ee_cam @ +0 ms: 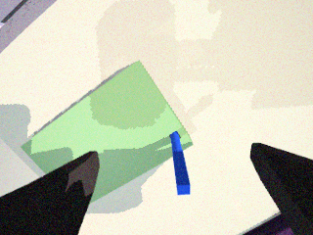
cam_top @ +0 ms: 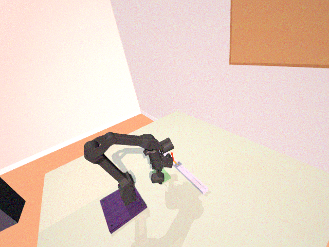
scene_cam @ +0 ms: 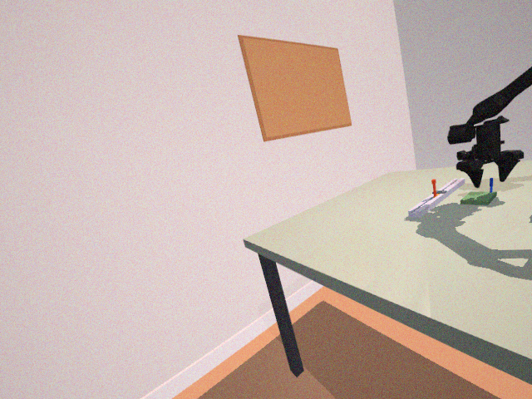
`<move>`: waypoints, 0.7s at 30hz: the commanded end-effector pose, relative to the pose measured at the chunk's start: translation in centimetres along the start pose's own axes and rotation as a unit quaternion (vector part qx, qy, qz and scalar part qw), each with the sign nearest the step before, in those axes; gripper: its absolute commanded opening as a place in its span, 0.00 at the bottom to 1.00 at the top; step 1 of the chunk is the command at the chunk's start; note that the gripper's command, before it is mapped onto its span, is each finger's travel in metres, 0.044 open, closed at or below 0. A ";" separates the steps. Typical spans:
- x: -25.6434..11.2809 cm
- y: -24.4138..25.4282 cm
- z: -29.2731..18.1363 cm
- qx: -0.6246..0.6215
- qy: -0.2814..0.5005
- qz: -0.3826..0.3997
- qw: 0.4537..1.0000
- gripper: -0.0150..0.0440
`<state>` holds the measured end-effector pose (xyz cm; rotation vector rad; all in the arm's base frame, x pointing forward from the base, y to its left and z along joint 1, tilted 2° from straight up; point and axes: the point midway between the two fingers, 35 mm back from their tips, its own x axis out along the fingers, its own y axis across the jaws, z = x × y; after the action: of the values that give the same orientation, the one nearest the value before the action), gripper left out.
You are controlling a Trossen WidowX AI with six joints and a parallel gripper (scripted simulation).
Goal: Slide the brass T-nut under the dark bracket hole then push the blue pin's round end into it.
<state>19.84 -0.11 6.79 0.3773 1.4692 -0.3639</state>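
My gripper (scene_cam: 490,184) (ee_cam: 175,155) is open and empty, above the green tray (cam_top: 166,176) (scene_cam: 469,199) (ee_cam: 59,134). The blue pin (scene_cam: 490,185) (ee_cam: 181,168) stands upright near one corner of the tray, its square end up. In the wrist view it shows between the spread fingers, whose tips are above it. The aluminum rail (cam_top: 192,179) (scene_cam: 451,187) (ee_cam: 19,30) lies beside the tray. The orange handle (cam_top: 172,156) (scene_cam: 434,188) sticks up from its slot beside the dark bracket (cam_top: 177,164). The brass nut cannot be made out.
The arm's purple base plate (cam_top: 123,212) is on the table (cam_top: 255,186) (scene_cam: 365,227), on the near side of the tray in the top view. The table's edge (scene_cam: 300,269) shows in the exterior view. The arm's shadow falls across the tray and the table.
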 end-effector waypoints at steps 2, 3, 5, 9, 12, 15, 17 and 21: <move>1.2 -0.1 -0.4 -0.003 0.008 -0.002 1.000 1.00; 1.4 -0.1 -0.4 -0.003 0.008 -0.002 1.000 1.00; 1.7 -0.1 -0.4 -0.003 0.008 -0.002 1.000 1.00; 1.9 -0.2 -0.5 -0.003 0.008 -0.002 1.000 1.00; 1.9 -0.2 -0.5 -0.003 0.008 -0.002 1.000 0.87; 1.9 -0.2 -0.5 -0.003 0.008 -0.002 1.000 0.73; 1.9 -0.2 -0.5 -0.003 0.008 -0.002 1.000 0.64; 1.9 -0.2 -0.5 -0.003 0.008 -0.002 1.000 0.47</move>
<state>19.61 -0.12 5.01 0.3756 1.4801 -0.3665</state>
